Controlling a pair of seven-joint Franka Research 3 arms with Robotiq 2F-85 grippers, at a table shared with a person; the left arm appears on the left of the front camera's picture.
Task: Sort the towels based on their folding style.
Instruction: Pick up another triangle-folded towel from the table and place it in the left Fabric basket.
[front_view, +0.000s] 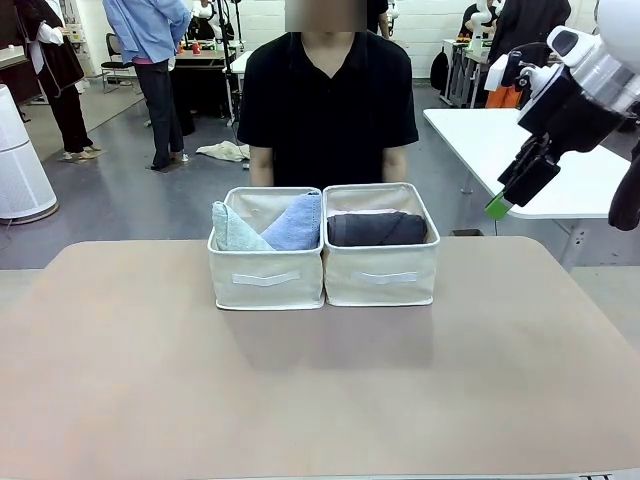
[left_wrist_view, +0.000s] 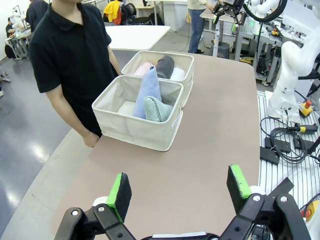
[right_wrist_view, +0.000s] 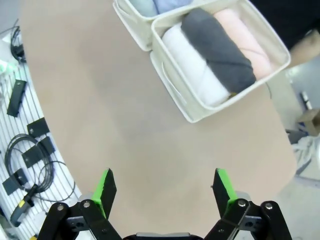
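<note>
We see the towels already sitting in two cream fabric bins that touch side by side near the far edge of the bench (front_view: 150, 380). The left bin (front_view: 265, 278) holds the two cone-shaped folds — a pale grey-green towel (front_view: 235, 232) and a periwinkle blue towel (front_view: 296, 222) leaning against each other, points up. The right bin (front_view: 382, 275) holds the rolled towels lying flat: from the front we make out the dark grey towel (front_view: 377, 229), and from the right wrist view we see it resting on top between the white towel (right_wrist_view: 192, 65) and the pink towel (right_wrist_view: 246, 36), with a sliver of yellow at the end of the white roll.

A person in a black shirt (front_view: 325, 100) stands at the far side, just behind the bins.

The right gripper (front_view: 512, 192) hangs in the air up at the right, well apart from the bins, its fingers (right_wrist_view: 224, 184) spread wide with nothing between them. The left gripper (left_wrist_view: 179, 187) hovers over bare bench, fingers (left_wrist_view: 119, 189) likewise parted and empty — the bins lie well ahead of it.
</note>
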